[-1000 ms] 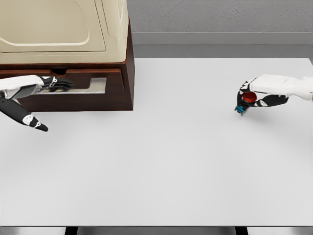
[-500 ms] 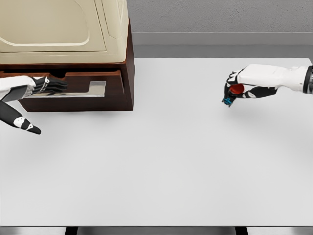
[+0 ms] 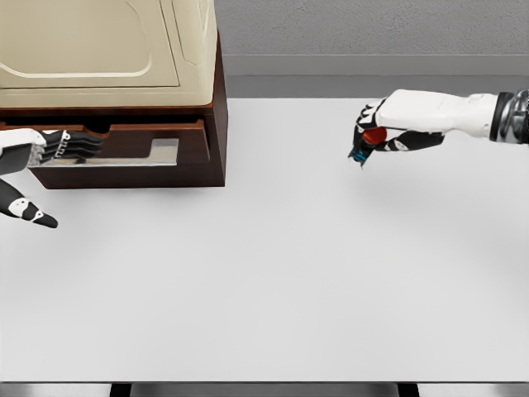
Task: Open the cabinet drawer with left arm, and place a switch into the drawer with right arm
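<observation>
The left robot hand (image 3: 62, 147) hooks its fingers on the drawer (image 3: 124, 153), which is pulled partly out of the cabinet (image 3: 216, 99). The right robot hand (image 3: 370, 139) grips the red switch (image 3: 374, 136) above the counter (image 3: 273, 273), well apart from the drawer, so dropping it in is left

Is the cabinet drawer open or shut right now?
Open: the drawer sticks out from the cabinet, its inside showing, with the left robot hand at its front.

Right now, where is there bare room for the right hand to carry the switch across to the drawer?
The white table is bare between the right hand holding the switch and the cabinet. It gets crowded at the drawer, where the left hand occupies the left part of the opening.
</observation>
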